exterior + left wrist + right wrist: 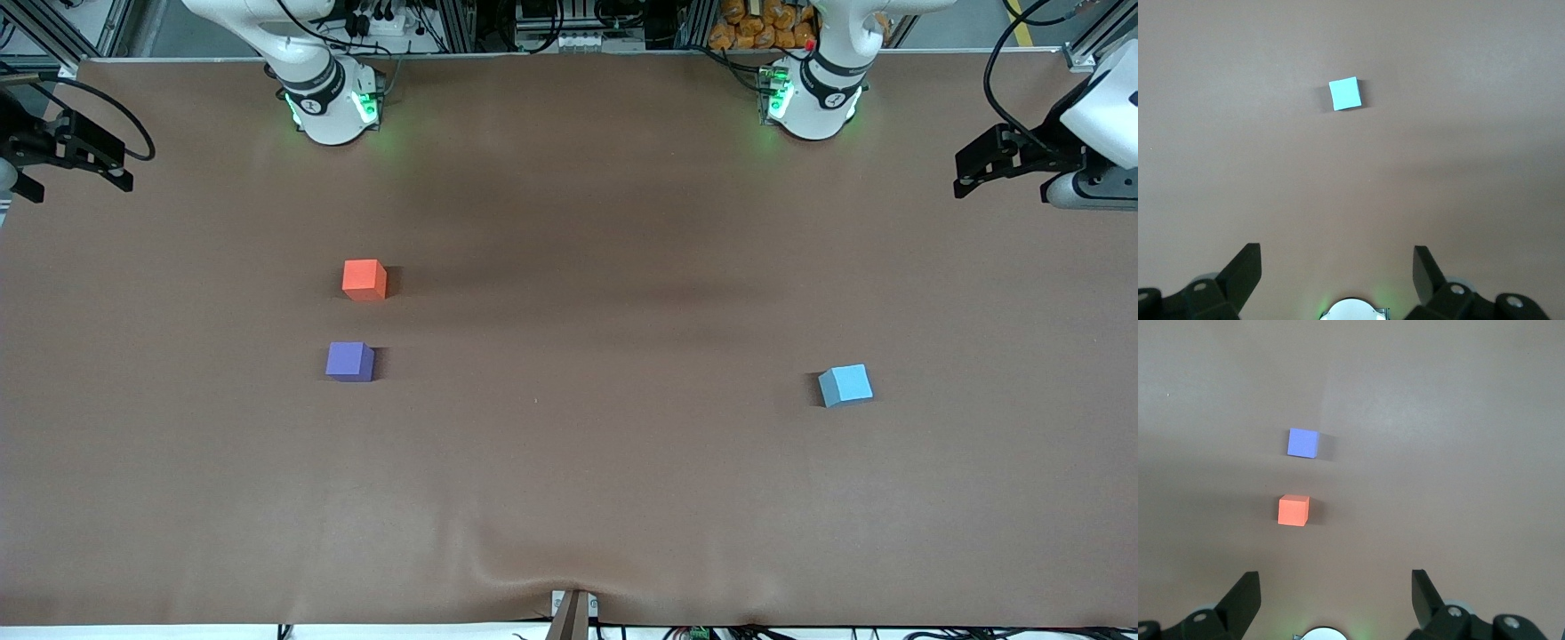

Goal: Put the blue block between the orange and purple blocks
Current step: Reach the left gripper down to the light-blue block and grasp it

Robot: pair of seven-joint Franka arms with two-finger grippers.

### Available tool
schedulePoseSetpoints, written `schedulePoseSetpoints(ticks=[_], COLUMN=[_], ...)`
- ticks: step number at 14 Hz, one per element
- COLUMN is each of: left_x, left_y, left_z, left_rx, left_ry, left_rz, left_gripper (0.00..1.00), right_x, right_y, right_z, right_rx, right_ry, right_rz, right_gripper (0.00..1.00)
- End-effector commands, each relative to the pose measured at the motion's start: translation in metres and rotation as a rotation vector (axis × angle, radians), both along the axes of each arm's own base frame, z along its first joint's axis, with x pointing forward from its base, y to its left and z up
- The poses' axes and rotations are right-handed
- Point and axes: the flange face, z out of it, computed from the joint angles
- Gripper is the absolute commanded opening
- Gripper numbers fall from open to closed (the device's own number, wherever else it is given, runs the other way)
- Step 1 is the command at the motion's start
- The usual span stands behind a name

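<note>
The blue block lies on the brown table toward the left arm's end; it also shows in the left wrist view. The orange block and the purple block lie toward the right arm's end, the purple one nearer the front camera, with a small gap between them. Both show in the right wrist view: orange, purple. My left gripper is open and empty, up high at its end of the table. My right gripper is open and empty, up high at its end.
The brown table cover has a slight wrinkle at its front edge near a bracket. The two arm bases stand along the table's back edge.
</note>
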Motion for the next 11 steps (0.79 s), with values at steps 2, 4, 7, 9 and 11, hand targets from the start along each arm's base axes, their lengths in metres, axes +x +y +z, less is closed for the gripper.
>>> schedulePoseSetpoints(ticks=[2, 4, 7, 9, 11], left_x=[0.002, 0.016, 0.069, 0.104, 0.12], left_y=[-0.002, 0.0, -0.001, 0.0, 0.003], left_z=[-0.002, -0.018, -0.078, -0.122, -0.148], left_rx=[-0.012, -0.012, -0.009, -0.013, -0.016], left_ry=[0.009, 0.035, 0.071, 0.029, 0.015], left_rz=[-0.024, -0.01, 0.013, 0.038, 0.092], left_gripper=[1.0, 1.0, 1.0, 1.0, 1.0], right_x=[0.003, 0.002, 0.003, 0.004, 0.003], right_y=[-0.005, -0.003, -0.004, -0.003, -0.003], right_z=[0.003, 0.0, 0.004, 0.0, 0.003], right_rx=[0.007, 0.014, 0.012, 0.016, 0.012], right_ry=[-0.01, -0.002, -0.014, -0.01, -0.013], right_rz=[0.002, 0.002, 0.002, 0.004, 0.006], right_gripper=[1.0, 1.0, 1.0, 1.0, 1.0])
